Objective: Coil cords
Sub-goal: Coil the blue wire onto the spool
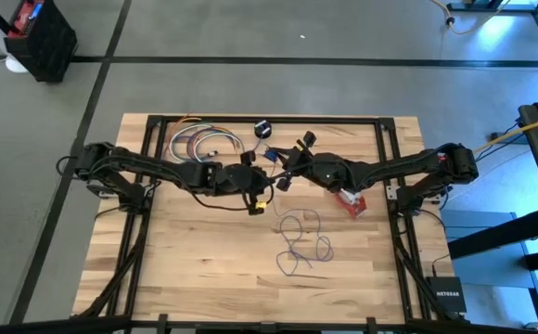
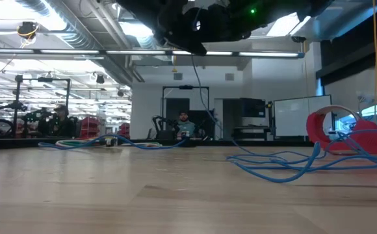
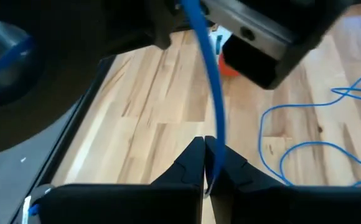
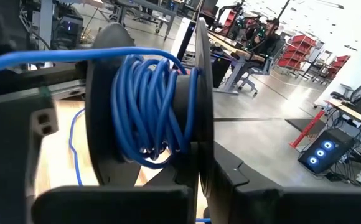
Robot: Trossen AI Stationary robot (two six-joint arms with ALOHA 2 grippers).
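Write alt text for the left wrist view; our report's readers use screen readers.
The left gripper has its two dark fingers shut on a thin blue cord, which runs taut up to dark robot parts above. Loose loops of the same cord lie on the wooden table beyond, near a red object.

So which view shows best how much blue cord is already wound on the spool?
The right wrist view: it shows the blue cord wound in many turns round the black spool. The high view shows only loose loops on the table; the low view shows slack cord across the tabletop. The left wrist view shows the left gripper pinching one strand.
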